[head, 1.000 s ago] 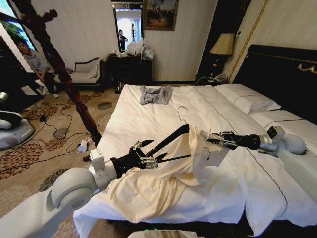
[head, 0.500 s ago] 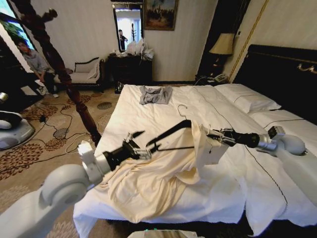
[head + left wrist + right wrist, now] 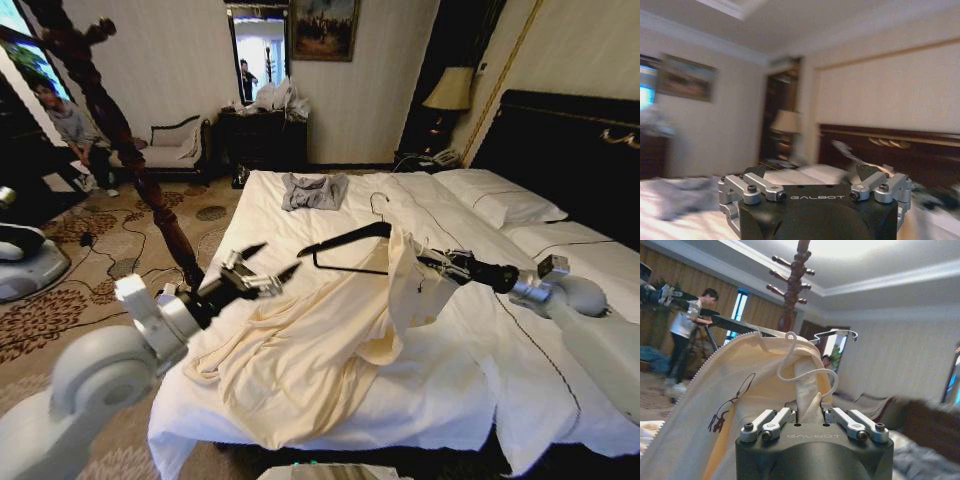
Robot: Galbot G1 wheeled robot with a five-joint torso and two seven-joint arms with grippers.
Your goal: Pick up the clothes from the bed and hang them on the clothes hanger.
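Near the foot edge of the wide white-sheeted bed (image 3: 470, 390), the large cream long-sleeved garment of thin fabric (image 3: 300, 360) lies spread, its far end lifted off the sheet. Left gripper (image 3: 262, 268) is held above the bed, just inside its left edge, fingers splayed and empty, close to the free tip of the thin black triangular hanger (image 3: 345, 248). Hanger's long axis runs left to right above the mid bed, hook up, its right shoulder inside the raised cloth. Right gripper (image 3: 437, 266) is clamped on that cloth at the collar; in the right wrist view fabric passes between its fingers (image 3: 772, 421). Judgement: left arm is nearer the bare hanger end. Farther off, a small grey garment (image 3: 313, 190) lies at the bed's far edge. No containers.
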